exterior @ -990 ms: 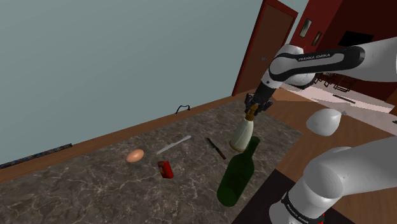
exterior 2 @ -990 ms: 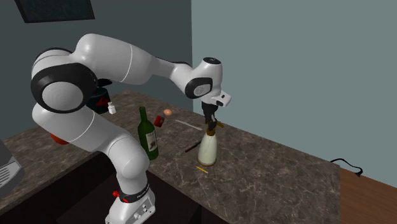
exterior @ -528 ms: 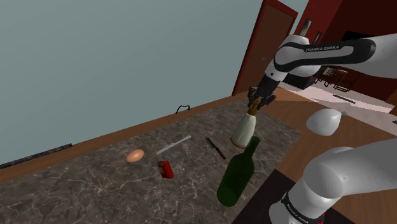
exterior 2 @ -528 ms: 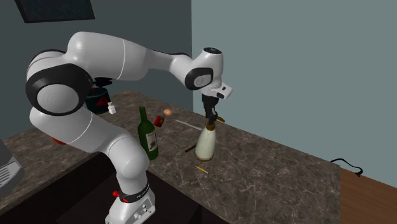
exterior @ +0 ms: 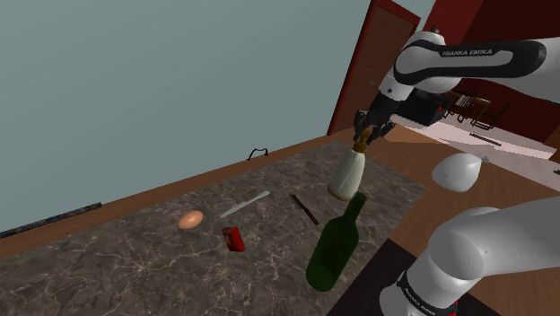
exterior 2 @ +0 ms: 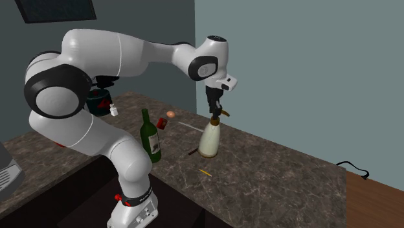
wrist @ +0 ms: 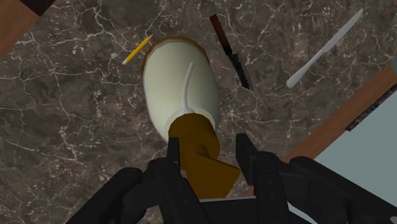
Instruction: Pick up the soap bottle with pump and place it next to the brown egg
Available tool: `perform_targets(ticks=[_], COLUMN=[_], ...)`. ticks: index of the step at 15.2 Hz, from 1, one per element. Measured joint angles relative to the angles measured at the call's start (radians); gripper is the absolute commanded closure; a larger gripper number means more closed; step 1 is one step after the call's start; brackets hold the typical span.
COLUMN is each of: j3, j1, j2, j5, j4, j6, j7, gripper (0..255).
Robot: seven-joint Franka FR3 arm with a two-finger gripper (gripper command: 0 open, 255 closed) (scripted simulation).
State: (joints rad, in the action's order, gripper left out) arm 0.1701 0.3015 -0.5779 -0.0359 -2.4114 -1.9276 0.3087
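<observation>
The end effector (exterior: pixel 363 141) grasps the soap bottle (exterior: pixel 345 176) by its pump, apparently clear of the desk (exterior: pixel 135 260), ready to carry to the egg (exterior: pixel 190 219).

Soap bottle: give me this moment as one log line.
pincer: shut on soap bottle pump | soap bottle: hanging above counter | egg: on counter, apart

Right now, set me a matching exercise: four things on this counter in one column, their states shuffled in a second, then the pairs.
1. cream soap bottle with brown pump
2. dark green wine bottle
3. brown egg
4. yellow pencil

A. lying near the small red object
B. clasped at the pump by the black claw
C. lying close by the soap bottle's base
D. standing upright, untouched

Pairs: 1-B, 2-D, 3-A, 4-C.
</observation>
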Motion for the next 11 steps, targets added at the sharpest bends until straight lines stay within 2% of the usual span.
perform_targets(ticks=[11], j3=[-0.007], j1=[-0.004], j2=[0.001], j5=[-0.002], j4=[0.147], j6=[0.145], j7=[0.014], gripper=[255])
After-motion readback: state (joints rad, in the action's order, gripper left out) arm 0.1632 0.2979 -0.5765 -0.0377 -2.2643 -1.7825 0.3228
